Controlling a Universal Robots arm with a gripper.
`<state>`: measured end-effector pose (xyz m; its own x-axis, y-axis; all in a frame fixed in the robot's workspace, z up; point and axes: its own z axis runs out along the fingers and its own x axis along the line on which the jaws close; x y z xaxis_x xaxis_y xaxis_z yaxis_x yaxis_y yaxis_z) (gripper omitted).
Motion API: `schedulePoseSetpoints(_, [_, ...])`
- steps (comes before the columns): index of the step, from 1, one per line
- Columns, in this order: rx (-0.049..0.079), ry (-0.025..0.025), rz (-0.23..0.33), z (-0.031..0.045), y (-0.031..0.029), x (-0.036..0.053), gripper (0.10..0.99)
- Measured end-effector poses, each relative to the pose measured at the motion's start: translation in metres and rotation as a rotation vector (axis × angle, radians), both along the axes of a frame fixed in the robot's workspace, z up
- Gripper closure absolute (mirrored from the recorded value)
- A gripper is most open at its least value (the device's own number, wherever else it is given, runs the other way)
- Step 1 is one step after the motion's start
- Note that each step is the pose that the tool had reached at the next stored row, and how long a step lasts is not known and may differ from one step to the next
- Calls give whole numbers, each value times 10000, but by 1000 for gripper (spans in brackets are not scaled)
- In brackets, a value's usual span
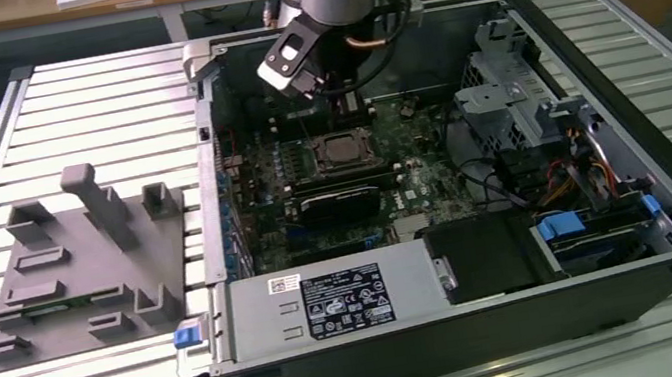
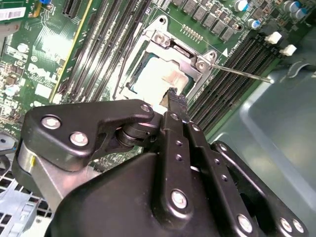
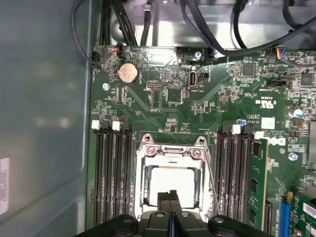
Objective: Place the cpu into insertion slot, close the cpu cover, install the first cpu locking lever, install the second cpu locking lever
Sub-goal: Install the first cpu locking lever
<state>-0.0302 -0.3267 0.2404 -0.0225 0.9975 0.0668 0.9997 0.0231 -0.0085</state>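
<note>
Between the two banks of long black memory slots (image 3: 113,173) on the green motherboard (image 3: 163,98), the cpu (image 3: 170,178) sits in the insertion slot (image 3: 144,185). Its pale top shows through the cut-out of the cpu cover (image 3: 170,149), which lies flat around it. A thin lever rod (image 2: 242,73) angles out over the neighbouring memory slots. The gripper (image 3: 171,196) hangs just above the cpu inside the open computer case (image 1: 470,349). Its fingertips are pressed together and hold nothing.
</note>
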Motion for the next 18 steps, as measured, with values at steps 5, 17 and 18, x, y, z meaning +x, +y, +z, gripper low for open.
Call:
schedulePoseSetpoints(5, [-13, -9, 0, 104, 0, 0, 980])
schedulePoseSetpoints(17, [-85, -31, 522, 215, 1, -6, 980])
schedulePoseSetpoints(18, [-84, -32, 703, 214, 1, -6, 980])
